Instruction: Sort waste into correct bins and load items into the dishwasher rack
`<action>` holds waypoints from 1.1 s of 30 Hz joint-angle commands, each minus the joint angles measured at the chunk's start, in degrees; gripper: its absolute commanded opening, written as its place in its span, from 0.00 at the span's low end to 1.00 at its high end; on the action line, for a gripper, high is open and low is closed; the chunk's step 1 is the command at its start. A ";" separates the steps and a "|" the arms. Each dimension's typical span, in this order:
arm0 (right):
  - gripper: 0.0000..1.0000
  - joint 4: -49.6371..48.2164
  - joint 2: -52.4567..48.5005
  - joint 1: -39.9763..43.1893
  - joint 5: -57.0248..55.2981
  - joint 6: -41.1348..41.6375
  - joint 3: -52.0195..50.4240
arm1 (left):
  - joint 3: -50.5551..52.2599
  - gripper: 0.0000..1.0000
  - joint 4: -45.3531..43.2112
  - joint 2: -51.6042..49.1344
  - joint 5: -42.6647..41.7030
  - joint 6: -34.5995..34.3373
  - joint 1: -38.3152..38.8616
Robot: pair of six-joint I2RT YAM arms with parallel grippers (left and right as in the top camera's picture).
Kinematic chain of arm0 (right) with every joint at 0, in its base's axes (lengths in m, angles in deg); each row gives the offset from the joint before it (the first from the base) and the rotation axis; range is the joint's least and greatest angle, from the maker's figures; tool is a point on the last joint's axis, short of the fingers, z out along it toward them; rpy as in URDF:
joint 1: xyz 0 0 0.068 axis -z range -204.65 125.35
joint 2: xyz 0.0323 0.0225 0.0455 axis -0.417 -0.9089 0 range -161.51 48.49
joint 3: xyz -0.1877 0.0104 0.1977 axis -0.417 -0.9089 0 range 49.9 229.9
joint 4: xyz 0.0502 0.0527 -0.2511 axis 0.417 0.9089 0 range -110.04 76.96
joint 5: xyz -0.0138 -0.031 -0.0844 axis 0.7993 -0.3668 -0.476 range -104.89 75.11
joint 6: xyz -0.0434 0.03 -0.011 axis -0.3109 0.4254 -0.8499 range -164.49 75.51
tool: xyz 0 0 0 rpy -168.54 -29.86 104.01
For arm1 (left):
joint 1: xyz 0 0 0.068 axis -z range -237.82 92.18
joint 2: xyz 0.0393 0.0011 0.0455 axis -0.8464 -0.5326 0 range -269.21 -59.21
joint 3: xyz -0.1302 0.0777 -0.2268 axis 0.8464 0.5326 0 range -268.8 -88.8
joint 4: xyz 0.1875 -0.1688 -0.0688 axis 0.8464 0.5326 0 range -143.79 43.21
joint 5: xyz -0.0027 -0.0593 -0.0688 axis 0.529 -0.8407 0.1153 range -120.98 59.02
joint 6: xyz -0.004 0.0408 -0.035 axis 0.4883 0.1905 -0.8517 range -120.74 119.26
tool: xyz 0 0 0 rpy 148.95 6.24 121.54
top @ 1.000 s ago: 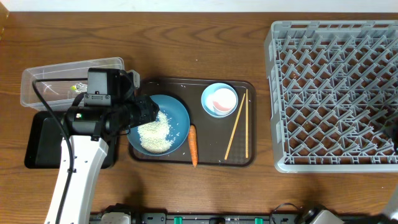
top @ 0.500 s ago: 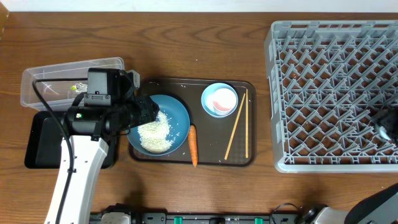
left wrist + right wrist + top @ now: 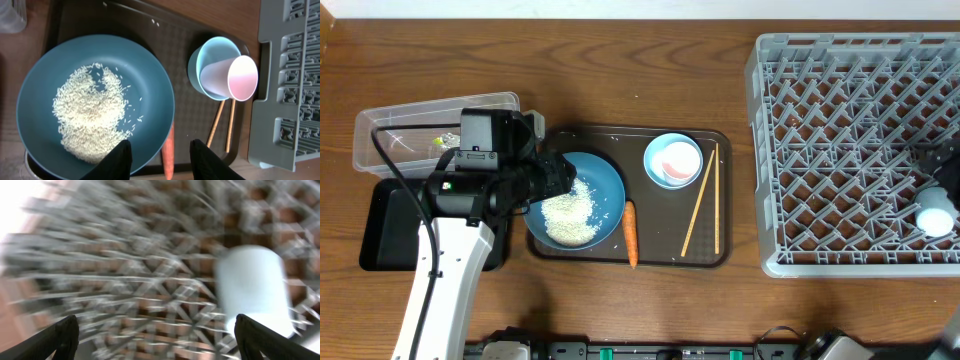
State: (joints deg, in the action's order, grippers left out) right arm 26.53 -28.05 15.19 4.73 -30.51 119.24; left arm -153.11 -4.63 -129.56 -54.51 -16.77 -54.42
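My left gripper point(image 3: 556, 178) point(image 3: 160, 159) is open over the far-left rim of the round blue plate point(image 3: 608, 192) point(image 3: 95, 60), which holds a heap of white rice point(image 3: 570, 212) point(image 3: 90, 117). The orange carrot point(image 3: 630, 235) point(image 3: 168, 152) lies beside the plate. A light-blue bowl point(image 3: 673, 160) point(image 3: 212, 62) holds a tilted cup point(image 3: 235, 77). Chopsticks point(image 3: 700, 210) point(image 3: 222, 125) lie to its right. My right gripper point(image 3: 943, 160) point(image 3: 155, 325) is open over the grey dishwasher rack point(image 3: 850, 150) point(image 3: 125, 255). A light-blue cup point(image 3: 934, 220) point(image 3: 255, 287) lies in the rack. The right wrist view is blurred.
The plate, bowl, carrot and chopsticks sit on a brown serving tray point(image 3: 710, 250). A clear plastic box point(image 3: 430, 125) with a green-yellow wrapper point(image 3: 445, 140) stands at the far left, and a flat black tray point(image 3: 385, 225) lies in front of it under my left arm.
My right gripper came in over the rack's right side with a light-blue cup, then drew back; the cup now lies in the rack. My left arm has not moved.
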 commanded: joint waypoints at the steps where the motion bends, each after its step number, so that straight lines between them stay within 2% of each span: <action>1: 0.92 2.43 5.51 -3.80 7.39 -3.32 1.57 | -0.42 0.39 -1.33 -0.02 0.81 1.01 0.70; 5: 0.92 8.87 8.26 -9.20 7.37 -8.07 1.53 | -0.42 0.39 -4.96 -0.11 0.66 1.01 3.30; 9: 0.97 14.12 8.33 -14.14 7.39 -11.91 1.22 | -0.42 0.40 -9.35 -1.60 0.66 1.01 7.34; 15: 0.99 16.52 8.28 -19.56 7.37 -14.29 0.94 | -0.42 0.44 -18.47 -8.85 0.66 0.96 14.08; 19: 0.99 17.29 8.28 -20.63 7.37 -15.43 0.94 | -0.42 0.48 -24.50 -15.52 0.66 0.96 17.64; 25: 0.99 18.21 8.26 -20.63 7.15 -16.44 0.92 | -0.44 0.48 -31.45 -24.81 0.68 0.72 20.46; 33: 0.99 18.56 8.26 -20.63 6.27 -16.44 0.92 | -0.44 0.48 -35.50 -31.17 0.63 -1.01 20.85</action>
State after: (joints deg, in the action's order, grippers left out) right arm 44.95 -19.72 -4.70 11.04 -45.65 120.31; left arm -153.14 -39.77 -159.72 -54.35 -17.28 -33.81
